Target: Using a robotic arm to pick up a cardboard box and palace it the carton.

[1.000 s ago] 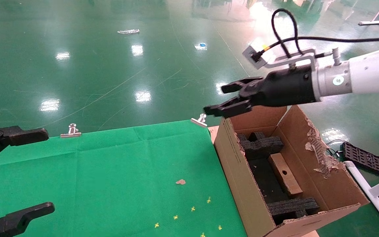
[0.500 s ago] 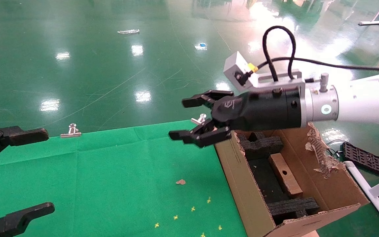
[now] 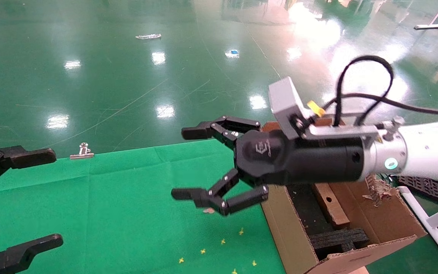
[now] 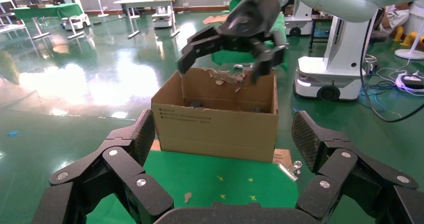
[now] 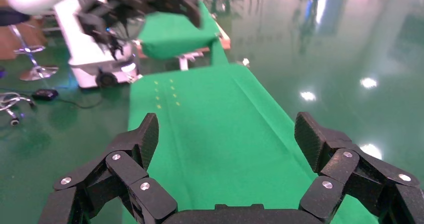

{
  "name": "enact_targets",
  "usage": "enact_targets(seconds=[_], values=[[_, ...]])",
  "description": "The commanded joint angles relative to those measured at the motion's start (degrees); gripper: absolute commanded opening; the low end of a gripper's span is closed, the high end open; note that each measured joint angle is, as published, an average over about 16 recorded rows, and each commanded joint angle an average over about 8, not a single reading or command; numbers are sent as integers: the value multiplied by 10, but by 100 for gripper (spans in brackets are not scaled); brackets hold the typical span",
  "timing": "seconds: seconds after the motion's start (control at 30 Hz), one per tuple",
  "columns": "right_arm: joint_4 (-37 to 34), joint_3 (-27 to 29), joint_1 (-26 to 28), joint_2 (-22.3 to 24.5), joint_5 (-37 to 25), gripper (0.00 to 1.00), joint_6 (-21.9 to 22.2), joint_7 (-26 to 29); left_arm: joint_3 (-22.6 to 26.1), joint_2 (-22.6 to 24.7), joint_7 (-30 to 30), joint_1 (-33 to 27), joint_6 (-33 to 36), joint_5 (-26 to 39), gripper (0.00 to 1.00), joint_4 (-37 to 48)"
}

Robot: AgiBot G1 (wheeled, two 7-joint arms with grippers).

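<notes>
The cardboard box [image 3: 329, 205] already lies inside the carton [image 3: 390, 224], at about four o'clock in my head view, resting on the black foam [image 3: 338, 239]. In the last second my right claw [image 3: 198, 163] has swung from above the carton's far wall out over the green cloth [image 3: 108, 198] toward nine o'clock, fingers spread wide and empty. I judge the placing done and this a retreat; my left claw [image 3: 17, 198] waits at the nine o'clock edge, also spread apart.

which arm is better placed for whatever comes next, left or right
Right, probably. The right tool is open and empty beside the carton, over the green cloth. The cardboard box already lies inside the carton. The left tool is parked open at the cloth's far left edge.
</notes>
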Motion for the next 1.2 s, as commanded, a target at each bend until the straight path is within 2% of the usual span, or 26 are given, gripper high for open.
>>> enact_targets(seconds=[0.03, 0.23, 0.4, 1.2], values=[[15, 24, -24, 0, 11, 100, -6, -10, 0, 0, 0, 0, 0, 0, 100, 0], [51, 81, -81, 0, 39, 100, -19, -35, 0, 0, 0, 0, 0, 0, 100, 0], [64, 101, -102, 0, 49, 100, -23, -41, 0, 0, 0, 0, 0, 0, 100, 0], [52, 82, -82, 1, 39, 100, -19, -35, 0, 0, 0, 0, 0, 0, 100, 0]])
